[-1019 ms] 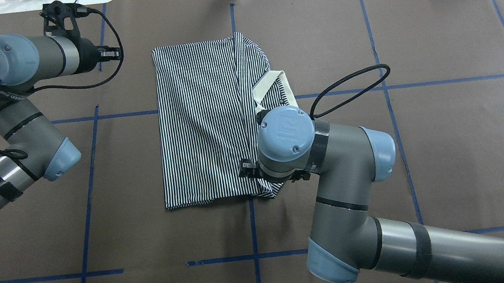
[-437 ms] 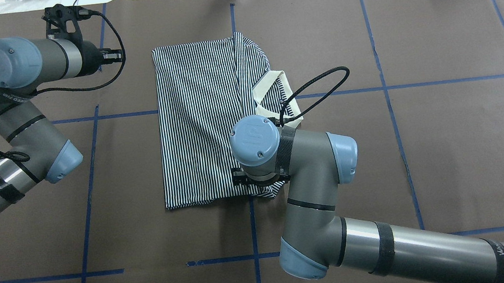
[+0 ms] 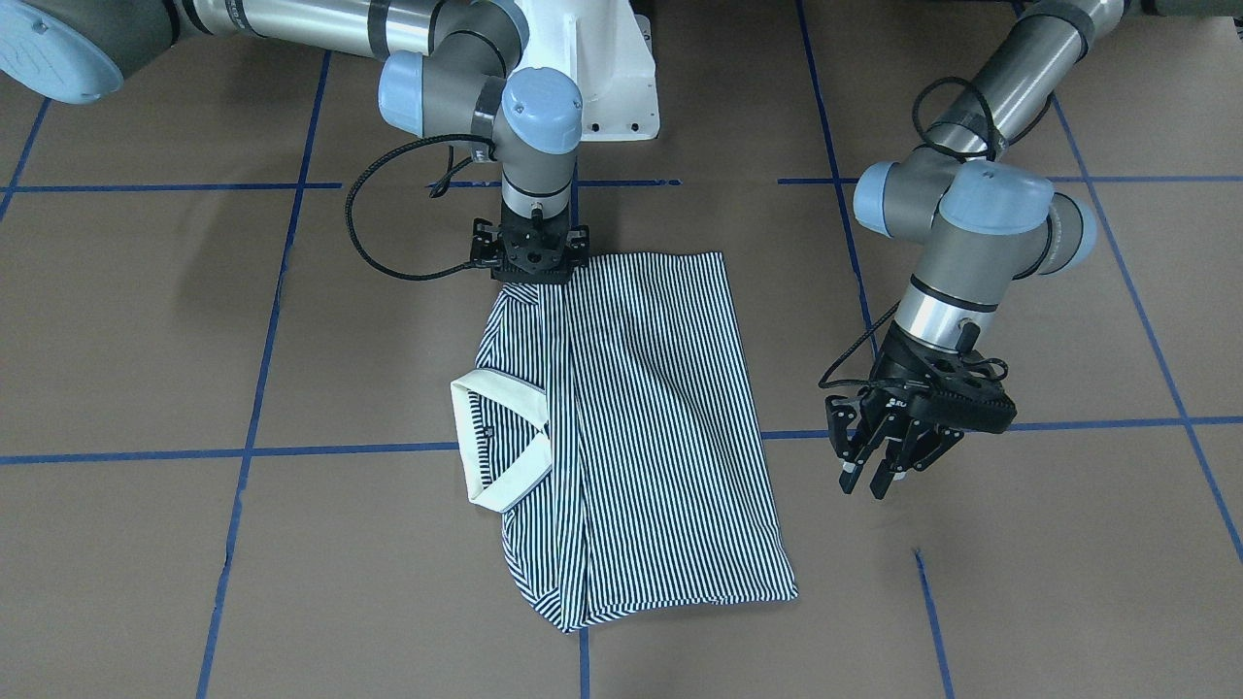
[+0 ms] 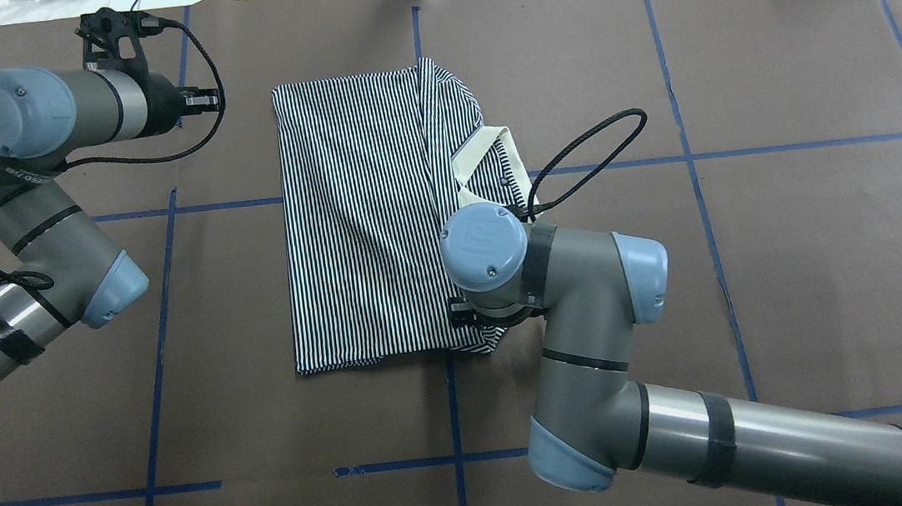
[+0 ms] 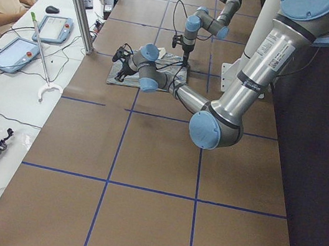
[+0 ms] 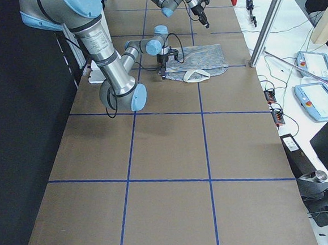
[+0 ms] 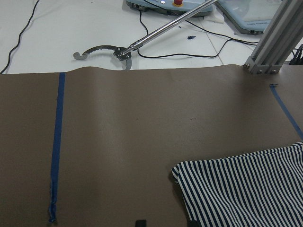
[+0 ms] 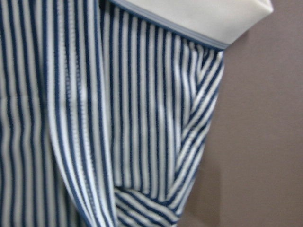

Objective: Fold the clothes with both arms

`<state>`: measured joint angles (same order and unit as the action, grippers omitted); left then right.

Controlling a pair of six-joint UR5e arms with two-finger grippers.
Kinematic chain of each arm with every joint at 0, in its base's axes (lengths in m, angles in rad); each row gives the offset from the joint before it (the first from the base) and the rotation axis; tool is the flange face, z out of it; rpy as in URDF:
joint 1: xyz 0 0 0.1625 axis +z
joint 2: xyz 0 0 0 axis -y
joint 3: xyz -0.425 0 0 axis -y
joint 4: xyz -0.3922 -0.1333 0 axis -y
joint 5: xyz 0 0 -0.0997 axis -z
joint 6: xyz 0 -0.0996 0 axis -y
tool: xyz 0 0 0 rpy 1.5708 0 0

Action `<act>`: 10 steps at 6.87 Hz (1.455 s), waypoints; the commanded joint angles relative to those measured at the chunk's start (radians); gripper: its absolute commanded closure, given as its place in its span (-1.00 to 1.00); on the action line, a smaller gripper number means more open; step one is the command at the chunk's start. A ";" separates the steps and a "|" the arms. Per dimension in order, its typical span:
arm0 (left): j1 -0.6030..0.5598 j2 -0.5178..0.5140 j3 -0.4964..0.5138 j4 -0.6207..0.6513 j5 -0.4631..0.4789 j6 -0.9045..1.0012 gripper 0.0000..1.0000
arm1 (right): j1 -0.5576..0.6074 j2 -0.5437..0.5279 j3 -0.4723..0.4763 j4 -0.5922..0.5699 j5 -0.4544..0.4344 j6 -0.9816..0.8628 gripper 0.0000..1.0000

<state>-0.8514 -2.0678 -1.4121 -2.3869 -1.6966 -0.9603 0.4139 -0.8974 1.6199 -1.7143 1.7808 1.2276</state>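
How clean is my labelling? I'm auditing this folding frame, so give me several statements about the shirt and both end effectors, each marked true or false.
1. The striped shirt lies folded on the brown table. True.
2. The left end effector grips the shirt's edge. False: it hangs beside the shirt over bare table, apart from the cloth, with nothing between its fingers.
3. The right end effector is at the shirt's edge nearest the robot's base. True.
4. The cream collar lies on the left arm's side of the shirt. False: it lies on the right arm's side.
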 commanded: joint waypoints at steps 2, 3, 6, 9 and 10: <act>0.000 -0.002 -0.004 0.003 0.000 0.000 0.18 | 0.051 -0.224 0.224 -0.008 -0.003 -0.127 -1.00; 0.000 0.000 -0.005 0.003 0.000 0.000 0.18 | 0.043 -0.197 0.215 -0.007 -0.007 -0.126 -1.00; -0.003 0.040 -0.048 0.003 -0.002 0.003 0.18 | 0.045 0.004 0.025 0.018 -0.037 -0.111 -1.00; -0.002 0.052 -0.067 0.005 0.000 0.002 0.18 | 0.049 0.095 -0.165 0.143 -0.050 -0.105 -1.00; -0.002 0.052 -0.068 0.005 -0.002 0.002 0.18 | 0.057 0.097 -0.176 0.160 -0.052 -0.105 -1.00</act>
<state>-0.8531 -2.0164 -1.4780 -2.3824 -1.6974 -0.9586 0.4641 -0.8076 1.4775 -1.5915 1.7332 1.1223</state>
